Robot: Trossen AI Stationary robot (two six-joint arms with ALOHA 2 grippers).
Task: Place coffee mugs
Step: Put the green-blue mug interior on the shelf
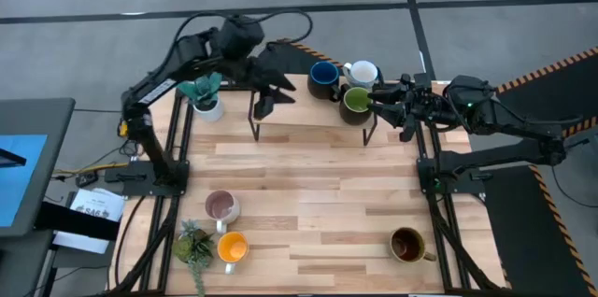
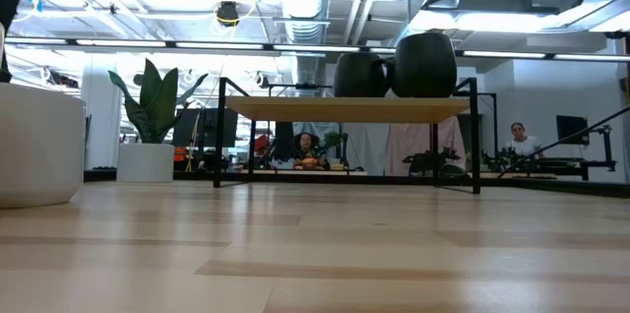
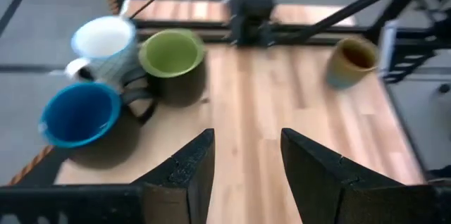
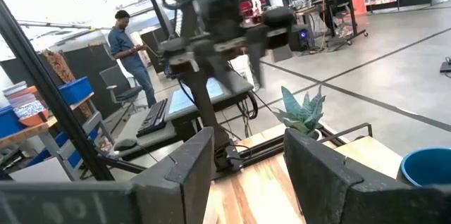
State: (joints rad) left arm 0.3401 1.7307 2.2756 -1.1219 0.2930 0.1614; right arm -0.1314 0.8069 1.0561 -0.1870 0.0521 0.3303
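Three mugs, blue (image 1: 323,75), white (image 1: 363,73) and green (image 1: 355,101), crowd together on the raised shelf (image 1: 308,115). Pink (image 1: 221,206), orange (image 1: 232,247) and brown (image 1: 407,244) mugs wait on the surface (image 1: 318,194). Left claw (image 1: 264,103) and right claw (image 1: 376,101) hover, fingers apart, empty. Risk: the right claw, just beside the green mug, may nudge the cluster off the shelf.

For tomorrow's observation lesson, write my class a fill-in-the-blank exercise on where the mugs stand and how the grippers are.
1. On the raised shelf stand ___ mugs: blue mug, white mug and green mug.
2. The orange mug stands beside the bushy ___.
3. The brown mug stands ___ on its side of the table.
4. The left gripper is open and holds ___.

Missing words: three; plant; alone; nothing
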